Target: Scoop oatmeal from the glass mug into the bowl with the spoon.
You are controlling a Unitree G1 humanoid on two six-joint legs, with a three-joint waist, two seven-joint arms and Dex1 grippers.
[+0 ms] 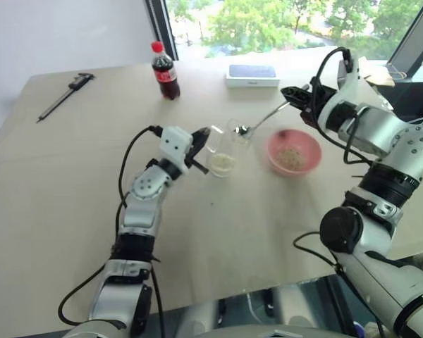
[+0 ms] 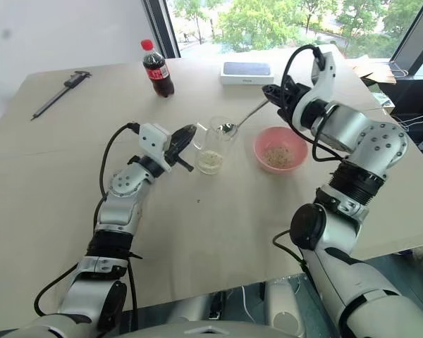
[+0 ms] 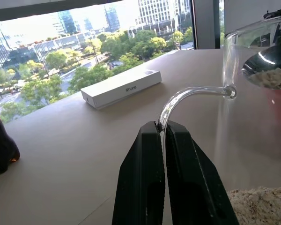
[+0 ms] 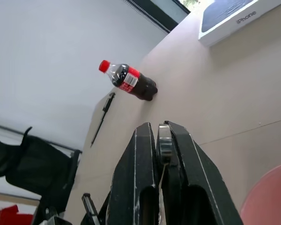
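1. Fingers of the left gripper are clenched on the thin curved handle of the glass mug, which stands upright on the pale surface.
2. Fingers of the right gripper are clamped on the end of the spoon handle, beyond the mug and to its right.
3. From that grip the spoon slants down toward the mug, its small oval head at the mug's rim; the left wrist view shows the head carrying a little heap of oat flakes.
4. Oatmeal lies as a pale layer in the bottom of the mug.
5. Just to the right of the mug sits the bowl, pink and shallow, with more oat flakes gathered in its middle.
6. Beyond the mug and to its left stands a cola bottle with a red cap, upright.
7. Directly beyond the mug, near the window edge, lies a white phone box, flat on the surface.
8. Far left of the mug, well apart from everything else, rests a dark caliper.
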